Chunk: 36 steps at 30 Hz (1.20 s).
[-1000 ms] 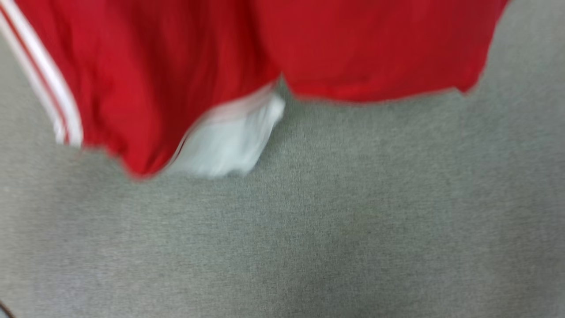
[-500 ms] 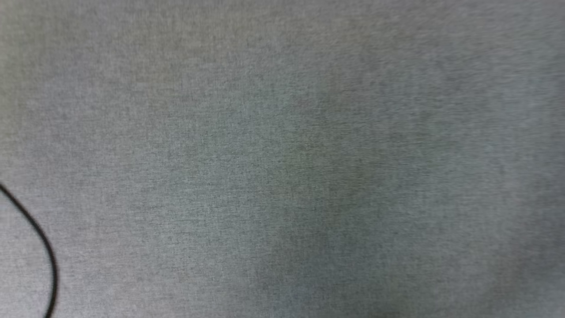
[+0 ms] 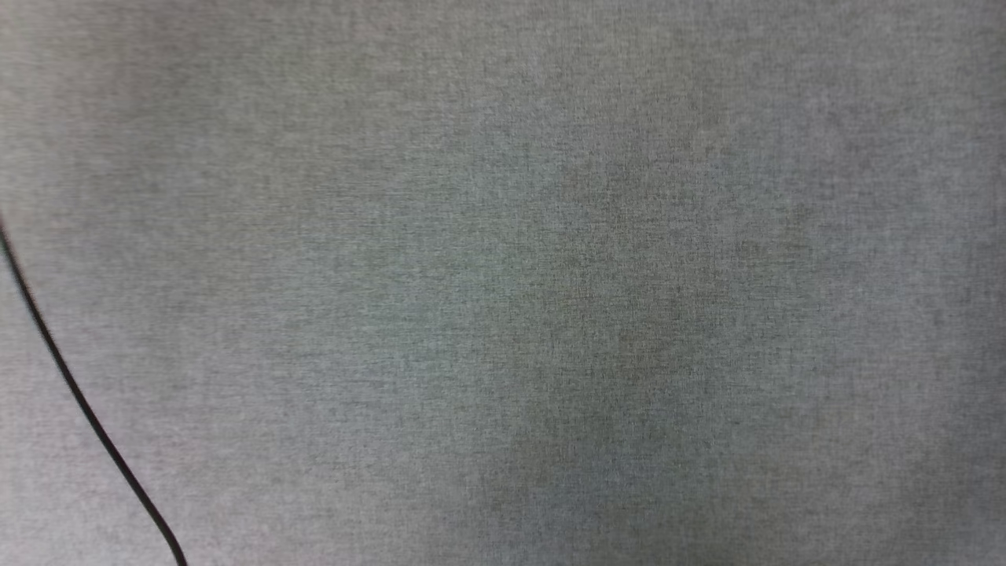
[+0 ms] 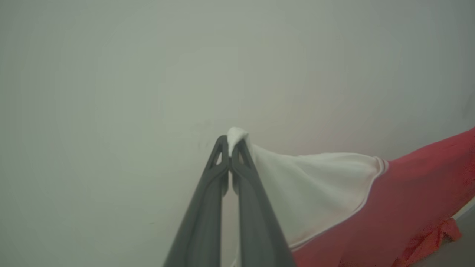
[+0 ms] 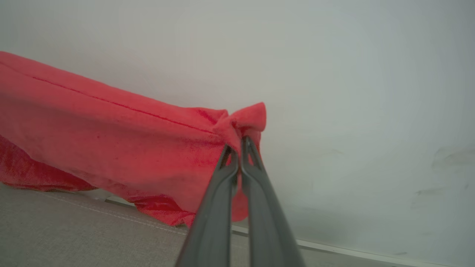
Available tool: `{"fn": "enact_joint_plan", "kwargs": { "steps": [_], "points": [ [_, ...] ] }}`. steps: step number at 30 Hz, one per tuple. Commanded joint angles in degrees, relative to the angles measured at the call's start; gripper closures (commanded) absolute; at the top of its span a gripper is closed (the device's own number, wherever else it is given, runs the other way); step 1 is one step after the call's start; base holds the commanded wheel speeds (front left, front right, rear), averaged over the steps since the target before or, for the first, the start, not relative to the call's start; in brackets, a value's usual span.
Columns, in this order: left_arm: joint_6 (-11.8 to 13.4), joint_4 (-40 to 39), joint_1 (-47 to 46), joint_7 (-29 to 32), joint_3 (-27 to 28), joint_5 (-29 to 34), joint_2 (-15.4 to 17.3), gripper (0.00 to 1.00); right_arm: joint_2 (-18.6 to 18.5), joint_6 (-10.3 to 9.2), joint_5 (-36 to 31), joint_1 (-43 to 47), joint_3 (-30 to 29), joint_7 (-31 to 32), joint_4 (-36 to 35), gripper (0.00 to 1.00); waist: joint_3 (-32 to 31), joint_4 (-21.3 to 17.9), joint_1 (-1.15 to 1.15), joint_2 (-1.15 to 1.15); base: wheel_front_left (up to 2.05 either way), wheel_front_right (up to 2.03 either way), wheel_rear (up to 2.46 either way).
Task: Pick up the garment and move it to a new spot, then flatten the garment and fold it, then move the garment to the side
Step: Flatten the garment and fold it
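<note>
Black cable (image 3: pixel 82 405): thin; runs diagonally from the left edge to the bottom edge of the head view, lying on the grey fabric surface.
Grey fabric surface (image 3: pixel 550 275): finely woven and flat, with a dimmer patch right of centre toward the bottom.
Left gripper (image 4: pixel 231 144): clamped tight, fingers pressed together at the tips and pinching the end of the white sleeve; held up in front of the pale wall.
White sleeve (image 4: pixel 315 185): drawn to a point at the pinch, with a small tuft poking past the fingertips; fans out rightward and downward to a narrow trim line where the red cloth begins.
Garment (image 4: pixel 415 193): held up in the air, spanning from one gripper to the other. Red body sags away to the right in the left wrist view and to the left in the right wrist view. Lowest folds hang close above the grey surface; contact there cannot be told.
Red stitch line (image 5: pixel 111 104): darker thread along the upper part of the red cloth, running toward the right-hand pinch.
Right gripper (image 5: pixel 236 146): closed narrow on a bunched red corner of the garment, with a fold of cloth curling over the fingertips.
Pale wall (image 5: pixel 352 92): plain backdrop behind the cloth, with faint scuffs at far right.
White strip (image 5: pixel 334 249): runs along the wall base, where it meets the grey surface.
</note>
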Motion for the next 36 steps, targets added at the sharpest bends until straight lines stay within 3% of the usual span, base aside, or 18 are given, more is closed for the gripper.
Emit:
{"fn": "enact_joint_plan", "kwargs": {
  "steps": [1, 15, 28, 31, 36],
  "points": [
    [-0.02, -2.1, 3.76, -0.38, 0.56, -0.17, -0.57, 1.0, 0.3, -0.06, 0.48, 2.73, 0.07, -0.88, 0.22, 1.0, -1.01, 0.47, -0.01, 0.0, 0.0, 0.0, 0.0],
    [0.9, -14.94, 36.86, -0.37, 2.63, 1.07, -1.88, 1.0, -1.08, -0.05, 7.28, 26.92, 3.37, -1.21, -1.21, 1.0, -12.64, 2.46, -0.01, 0.0, 0.0, 0.0, 0.0],
    [2.41, -25.95, 67.58, 6.54, -3.55, -3.24, 4.34, 1.0, -6.0, -0.05, 21.01, 54.16, 5.39, 5.14, -10.04, 1.0, -25.76, 4.22, -0.01, 0.0, 0.0, 0.0, 0.0],
    [2.22, -29.12, 72.95, 9.13, -6.06, -2.79, 6.68, 1.0, -7.0, -0.05, 22.38, 59.29, 4.93, 6.29, -12.1, 1.0, -27.93, 4.61, -0.01, 0.0, 0.0, 0.0, 0.0],
    [4.04, -34.12, 80.8, 11.25, -6.84, -5.55, 9.16, 1.0, -7.35, -0.05, 24.13, 66.0, 3.65, 7.74, -15.41, 1.0, -31.03, 4.64, -0.01, 0.0, 0.0, 0.0, 0.0]
  ]
}}
